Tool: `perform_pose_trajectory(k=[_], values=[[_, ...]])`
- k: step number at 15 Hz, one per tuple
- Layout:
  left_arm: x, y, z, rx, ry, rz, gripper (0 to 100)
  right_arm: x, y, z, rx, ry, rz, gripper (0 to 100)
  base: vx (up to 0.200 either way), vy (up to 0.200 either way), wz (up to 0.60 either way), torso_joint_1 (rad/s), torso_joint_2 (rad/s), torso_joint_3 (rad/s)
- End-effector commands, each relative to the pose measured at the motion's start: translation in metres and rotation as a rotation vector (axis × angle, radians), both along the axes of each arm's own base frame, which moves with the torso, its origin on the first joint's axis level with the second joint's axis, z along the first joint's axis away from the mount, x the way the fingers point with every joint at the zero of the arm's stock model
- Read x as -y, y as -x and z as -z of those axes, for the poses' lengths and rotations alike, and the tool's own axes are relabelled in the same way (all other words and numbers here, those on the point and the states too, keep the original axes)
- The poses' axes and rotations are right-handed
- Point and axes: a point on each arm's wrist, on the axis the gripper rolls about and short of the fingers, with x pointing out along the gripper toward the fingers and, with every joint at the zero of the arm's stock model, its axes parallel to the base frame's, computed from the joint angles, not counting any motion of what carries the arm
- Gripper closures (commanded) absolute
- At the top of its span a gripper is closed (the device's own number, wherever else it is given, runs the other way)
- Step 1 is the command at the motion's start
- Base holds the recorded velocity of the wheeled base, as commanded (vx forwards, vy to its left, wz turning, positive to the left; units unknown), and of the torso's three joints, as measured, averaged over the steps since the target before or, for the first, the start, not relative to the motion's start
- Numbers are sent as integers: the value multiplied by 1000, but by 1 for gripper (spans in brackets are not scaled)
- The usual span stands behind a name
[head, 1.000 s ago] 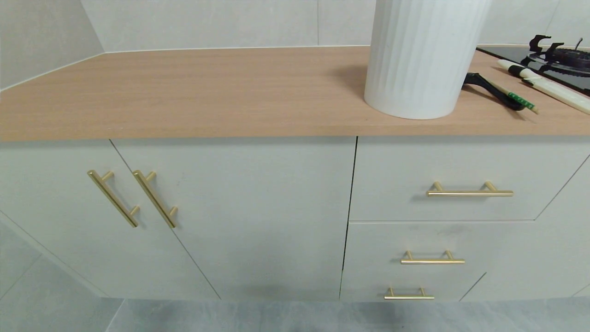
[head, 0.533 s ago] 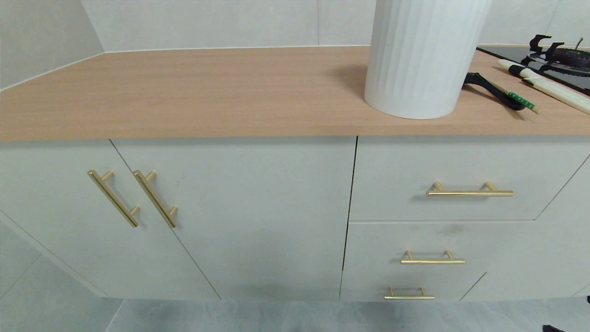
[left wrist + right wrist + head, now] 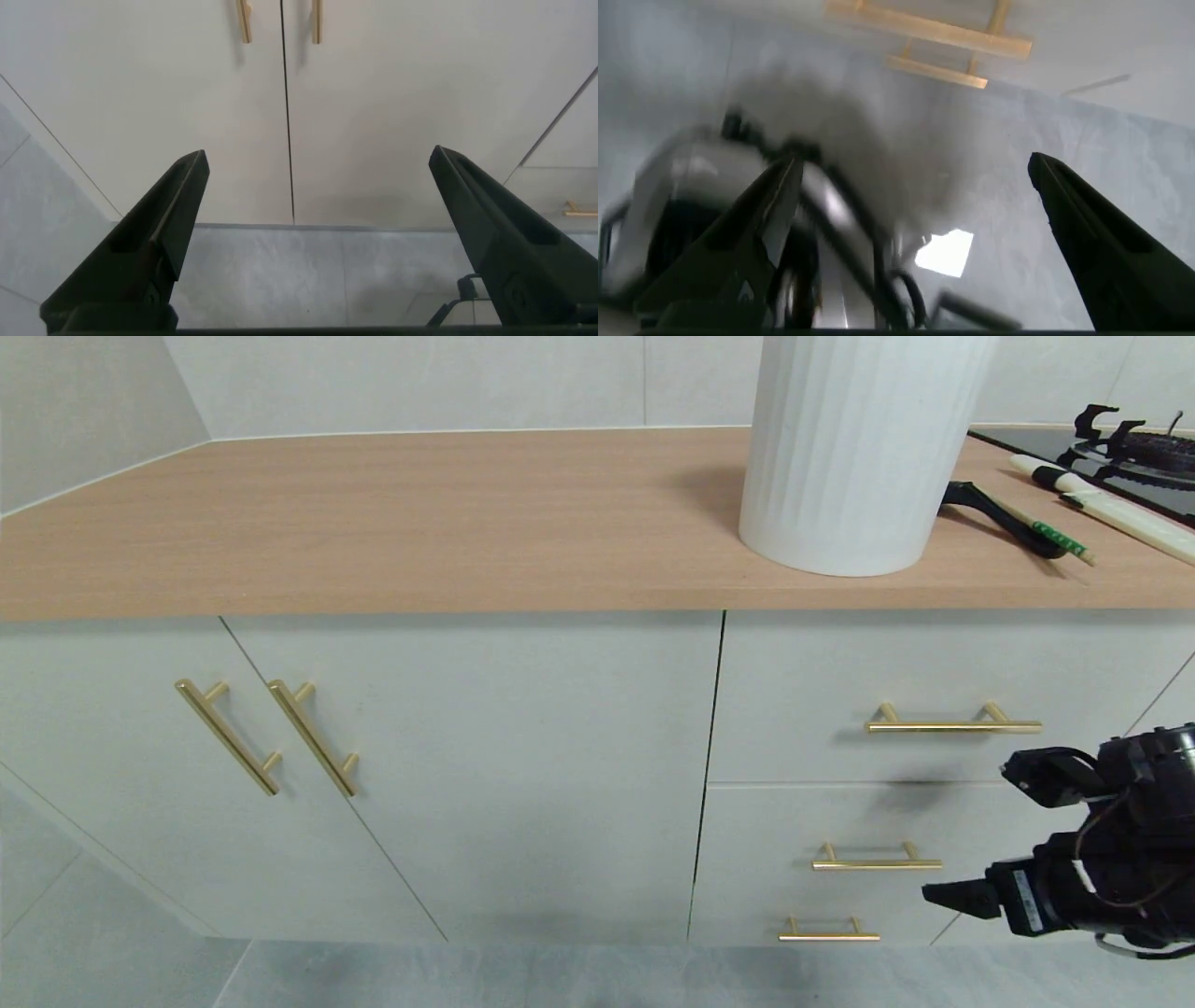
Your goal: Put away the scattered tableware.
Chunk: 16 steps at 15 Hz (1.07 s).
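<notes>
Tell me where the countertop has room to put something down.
Free: the countertop from the left wall to the white ribbed container. Crowded: right of it, a black-handled utensil and a white utensil lie by the gas stove.

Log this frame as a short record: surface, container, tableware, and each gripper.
surface: wooden counter above pale cabinet doors and drawers
container: white ribbed bin, upright near the counter's front edge
tableware: black-handled utensil, green-banded stick and cream utensil lying on the counter right of the bin
left gripper: open, empty, facing the cabinet doors
right gripper: open, empty, in front of the drawers
</notes>
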Motion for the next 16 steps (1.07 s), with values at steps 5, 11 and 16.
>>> perform_pose_trajectory(k=[5, 11, 16], values=[[0, 0, 0, -1, 0, -1, 0, -32, -29, 80, 35, 57, 142, 0, 0, 0, 0, 0, 0, 0], [0, 0, 0, -1, 2, -1, 0, -38, -38, 99, 197, 59, 194, 0, 0, 0, 0, 0, 0, 0], [0, 0, 0, -1, 0, -1, 0, -39, -49, 105, 286, 38, 235, 0, 0, 0, 0, 0, 0, 0]])
